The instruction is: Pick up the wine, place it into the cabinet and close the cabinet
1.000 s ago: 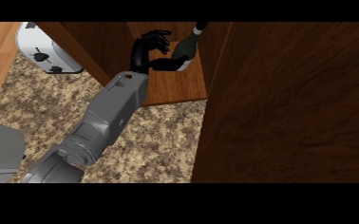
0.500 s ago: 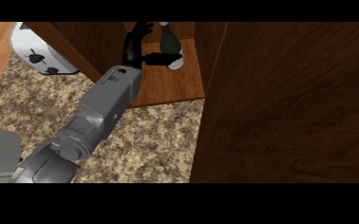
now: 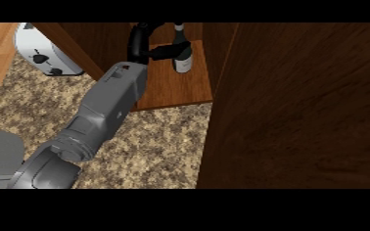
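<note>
Wine (image 3: 183,58) upright on cabinet shelf (image 3: 173,88), top cut off; left robot hand (image 3: 139,41) alongside.

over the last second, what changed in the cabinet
The wine bottle went from tilted to upright, now standing on the cabinet shelf, with the left hand still against it. The toaster and the open cabinet door stayed put.
</note>
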Controlling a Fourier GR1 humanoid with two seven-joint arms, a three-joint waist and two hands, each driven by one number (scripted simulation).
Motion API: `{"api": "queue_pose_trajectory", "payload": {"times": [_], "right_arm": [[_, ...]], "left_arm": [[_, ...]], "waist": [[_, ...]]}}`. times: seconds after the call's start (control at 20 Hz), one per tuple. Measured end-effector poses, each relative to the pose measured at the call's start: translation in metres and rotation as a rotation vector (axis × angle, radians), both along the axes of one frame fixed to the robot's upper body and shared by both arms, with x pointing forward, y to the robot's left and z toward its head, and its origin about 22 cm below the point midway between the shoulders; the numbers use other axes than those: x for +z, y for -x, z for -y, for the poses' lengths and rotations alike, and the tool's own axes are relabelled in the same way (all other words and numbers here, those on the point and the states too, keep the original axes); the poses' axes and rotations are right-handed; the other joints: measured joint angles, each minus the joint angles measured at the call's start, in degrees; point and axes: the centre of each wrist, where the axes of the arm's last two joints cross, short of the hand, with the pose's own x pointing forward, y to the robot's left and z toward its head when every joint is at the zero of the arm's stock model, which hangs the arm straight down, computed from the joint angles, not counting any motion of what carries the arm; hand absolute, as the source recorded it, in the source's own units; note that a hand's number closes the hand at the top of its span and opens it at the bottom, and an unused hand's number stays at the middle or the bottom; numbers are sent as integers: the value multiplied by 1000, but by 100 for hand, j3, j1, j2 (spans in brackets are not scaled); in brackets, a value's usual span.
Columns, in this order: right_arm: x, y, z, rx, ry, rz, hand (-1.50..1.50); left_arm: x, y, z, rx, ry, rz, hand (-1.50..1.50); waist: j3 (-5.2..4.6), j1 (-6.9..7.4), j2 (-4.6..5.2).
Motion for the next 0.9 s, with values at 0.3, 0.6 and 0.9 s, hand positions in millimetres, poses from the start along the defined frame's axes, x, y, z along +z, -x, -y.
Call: {"api": "queue_pose_trajectory", "payload": {"times": [0.3, 0.6, 0.9], "right_arm": [[-1, 2, 4, -13, 19, -5, -150], [0, 2, 7, -26, 36, -14, -150], [-1, 5, 10, -57, 36, -41, -150]], "left_arm": [[12, -3, 11, -112, 122, 50, 150], [19, -2, 30, -209, 183, 63, -150], [24, -2, 37, -262, 222, 48, -150]], "waist": [[4, 78, -66], [9, 222, -115], [14, 366, -183]]}}
